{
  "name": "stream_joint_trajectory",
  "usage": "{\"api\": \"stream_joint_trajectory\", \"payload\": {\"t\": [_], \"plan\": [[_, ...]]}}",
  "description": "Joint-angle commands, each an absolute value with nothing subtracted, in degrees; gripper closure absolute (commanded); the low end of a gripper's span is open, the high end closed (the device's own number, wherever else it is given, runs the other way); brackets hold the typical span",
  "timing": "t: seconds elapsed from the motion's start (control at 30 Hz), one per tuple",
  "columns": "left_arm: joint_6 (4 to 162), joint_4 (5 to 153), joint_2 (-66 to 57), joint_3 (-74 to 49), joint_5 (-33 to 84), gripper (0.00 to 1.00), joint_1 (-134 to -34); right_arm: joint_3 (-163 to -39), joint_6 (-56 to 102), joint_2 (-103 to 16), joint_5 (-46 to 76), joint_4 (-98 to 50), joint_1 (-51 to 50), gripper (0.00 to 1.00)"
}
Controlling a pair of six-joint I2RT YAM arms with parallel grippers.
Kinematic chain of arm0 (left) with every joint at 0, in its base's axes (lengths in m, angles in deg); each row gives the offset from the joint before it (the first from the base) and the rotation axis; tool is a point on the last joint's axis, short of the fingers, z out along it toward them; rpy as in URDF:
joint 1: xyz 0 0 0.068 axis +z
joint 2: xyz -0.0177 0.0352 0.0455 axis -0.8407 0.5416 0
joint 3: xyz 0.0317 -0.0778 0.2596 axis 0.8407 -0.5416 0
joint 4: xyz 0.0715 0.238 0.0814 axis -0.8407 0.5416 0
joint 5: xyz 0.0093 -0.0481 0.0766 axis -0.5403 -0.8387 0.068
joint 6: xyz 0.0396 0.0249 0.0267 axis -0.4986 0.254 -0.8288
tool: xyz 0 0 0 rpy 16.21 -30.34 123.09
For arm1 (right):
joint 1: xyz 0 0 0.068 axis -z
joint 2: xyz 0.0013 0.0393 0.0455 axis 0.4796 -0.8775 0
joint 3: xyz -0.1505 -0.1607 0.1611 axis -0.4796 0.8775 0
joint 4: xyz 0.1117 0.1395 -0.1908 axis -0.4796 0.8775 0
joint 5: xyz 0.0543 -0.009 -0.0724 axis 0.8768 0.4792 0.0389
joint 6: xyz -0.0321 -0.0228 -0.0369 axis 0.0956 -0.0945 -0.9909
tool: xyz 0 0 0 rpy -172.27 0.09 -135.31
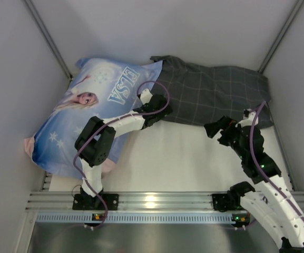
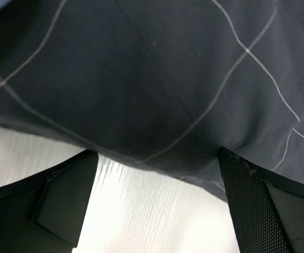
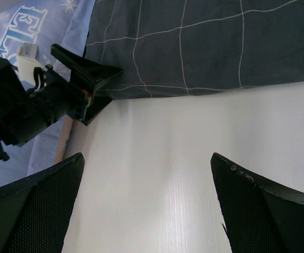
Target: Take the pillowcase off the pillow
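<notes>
— White worktop [image 1: 183, 158] overhead; where's the dark grey checked fabric pillowcase [image 1: 215, 95]?
— Far edge. Only wrist views tell: left gripper [image 2: 156, 158] spread at its hem, right gripper [image 3: 147, 156] spread above the worktop.

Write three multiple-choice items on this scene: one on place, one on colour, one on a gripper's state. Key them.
1. In the top view, the pillowcase lies where from the ELSA pillow? A left B right C on top
2. The pillowcase's ground colour? A dark grey B yellow C red
3. The right gripper is: A shut on fabric B shut, empty C open, empty
Key: 1 B, it borders the ELSA pillow's right edge; 2 A, dark grey with light grid lines; 3 C, fingers spread over bare table.
</notes>
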State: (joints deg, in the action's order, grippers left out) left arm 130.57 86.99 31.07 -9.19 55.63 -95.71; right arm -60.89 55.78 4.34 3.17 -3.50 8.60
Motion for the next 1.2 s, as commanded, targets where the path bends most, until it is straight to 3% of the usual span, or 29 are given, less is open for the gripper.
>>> {"api": "stream_joint_trajectory", "payload": {"t": [0.0,0.13,0.23,0.33,0.37,0.4,0.63,0.77,1.17], "plan": [[136.0,77.4,33.5,-7.5,51.4,0.01,-94.2,-62.9,55.7,6.2,2.9,0.7,9.1,0.01],[136.6,74.7,36.5,-6.8,50.4,0.01,-93.0,-62.8,55.7,7.6,2.3,2.5,9.2,0.01],[136.5,70.0,35.9,-10.2,49.9,0.12,-92.0,-62.7,55.6,8.3,2.1,3.4,9.1,0.00],[136.9,62.2,34.3,-14.9,47.4,0.60,-90.7,-61.9,55.5,9.0,2.0,4.1,9.1,0.01],[137.0,61.2,34.3,-15.3,46.6,0.87,-90.0,-61.6,55.5,9.3,2.1,4.2,9.1,0.01],[136.8,60.6,34.3,-15.3,45.5,1.00,-89.7,-61.4,55.6,9.4,2.4,4.2,9.1,0.01],[132.1,51.8,28.7,-18.0,36.1,1.00,-91.2,-60.5,56.0,9.0,3.4,5.3,9.1,0.01],[126.7,55.1,20.7,-17.6,34.1,1.00,-93.5,-62.5,55.5,6.9,3.5,7.3,9.1,0.01],[108.1,86.5,-9.2,-13.3,52.8,1.00,-94.9,-62.8,53.5,6.2,7.9,9.3,9.2,0.01]]}}
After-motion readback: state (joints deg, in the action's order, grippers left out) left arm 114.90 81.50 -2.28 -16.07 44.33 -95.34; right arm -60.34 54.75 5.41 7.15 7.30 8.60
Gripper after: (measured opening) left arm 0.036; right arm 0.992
